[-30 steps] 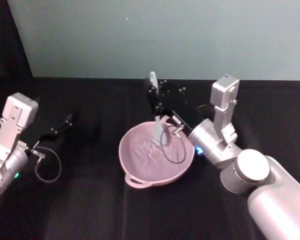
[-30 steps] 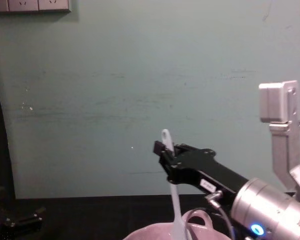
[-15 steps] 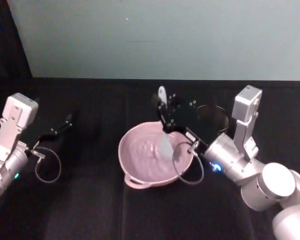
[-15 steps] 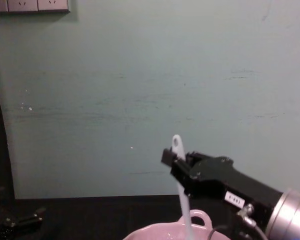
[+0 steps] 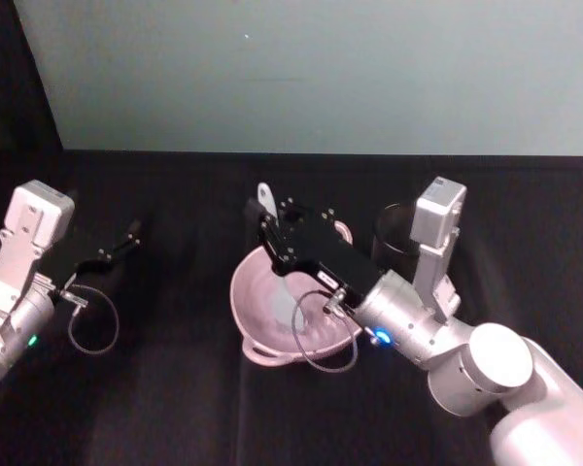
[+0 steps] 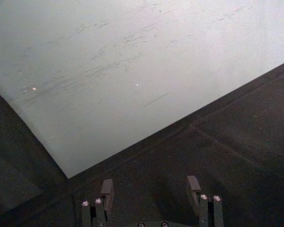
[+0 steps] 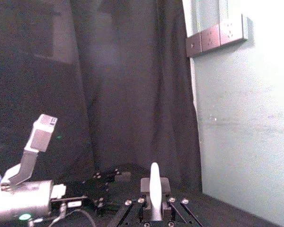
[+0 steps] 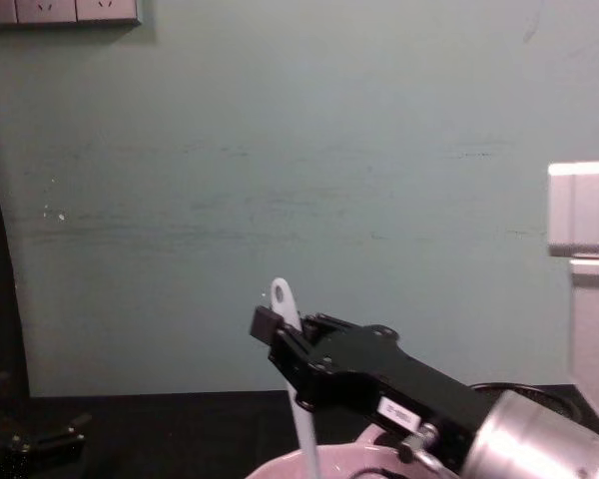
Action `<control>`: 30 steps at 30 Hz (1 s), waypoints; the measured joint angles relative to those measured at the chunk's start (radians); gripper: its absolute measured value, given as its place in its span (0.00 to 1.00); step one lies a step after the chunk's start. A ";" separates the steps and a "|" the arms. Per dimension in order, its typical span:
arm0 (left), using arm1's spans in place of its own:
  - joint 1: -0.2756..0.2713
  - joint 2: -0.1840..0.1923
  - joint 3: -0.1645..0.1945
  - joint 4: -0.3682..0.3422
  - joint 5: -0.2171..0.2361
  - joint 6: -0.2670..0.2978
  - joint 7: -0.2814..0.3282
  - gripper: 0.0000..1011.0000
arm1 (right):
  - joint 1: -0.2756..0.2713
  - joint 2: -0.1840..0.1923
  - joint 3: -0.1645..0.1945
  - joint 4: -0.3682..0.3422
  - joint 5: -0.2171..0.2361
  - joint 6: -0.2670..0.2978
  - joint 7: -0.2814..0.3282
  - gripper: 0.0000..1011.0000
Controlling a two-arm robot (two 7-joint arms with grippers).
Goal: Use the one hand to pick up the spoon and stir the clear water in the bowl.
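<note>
Fingers [image 5: 273, 236] on the right arm are clenched on the spoon [image 5: 264, 197], gripping its shaft a little below the holed handle end, which sticks up above them. Compared with half a second ago, they have swung across to the robot's left. The handle stood over the far middle of the bowl [image 5: 239, 294] then, and now rises over its far left rim. In the chest view the spoon stands nearly upright, leaning slightly left at the top, and its shaft runs down from the right fingers into the pink bowl. The bowl sits where it was, mid-counter [image 5: 175, 408], and the scoop end cannot be made out behind the arm. A black mesh cup [image 5: 391, 241] stands just right of the bowl. On the far left, the left fingers [image 6: 107, 189] are spread apart, holding nothing, unmoved above the counter.
</note>
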 joint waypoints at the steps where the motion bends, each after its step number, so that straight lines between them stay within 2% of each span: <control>1: 0.000 0.000 0.000 0.000 0.000 0.000 0.000 1.00 | 0.017 -0.014 -0.002 0.029 -0.012 -0.025 -0.007 0.12; 7: 0.000 0.000 0.000 0.000 0.000 0.000 0.000 1.00 | 0.086 -0.060 0.011 0.161 -0.097 -0.141 -0.074 0.12; 10: 0.000 0.000 0.000 0.000 0.000 0.000 0.000 1.00 | 0.112 -0.069 0.027 0.209 -0.127 -0.166 -0.104 0.12; 15: 0.000 0.000 0.000 0.000 0.000 0.000 0.000 1.00 | 0.123 -0.063 0.055 0.228 -0.137 -0.171 -0.119 0.12; 22: 0.000 0.000 0.000 0.000 0.000 0.000 0.000 1.00 | 0.092 -0.028 0.090 0.166 -0.123 -0.116 -0.111 0.12; 29: 0.000 0.000 0.000 0.000 0.000 0.000 0.000 1.00 | 0.049 0.020 0.101 0.063 -0.100 -0.027 -0.087 0.12; 30: 0.000 0.000 0.000 0.000 0.000 0.000 0.000 1.00 | 0.041 0.036 0.101 0.035 -0.095 0.001 -0.083 0.12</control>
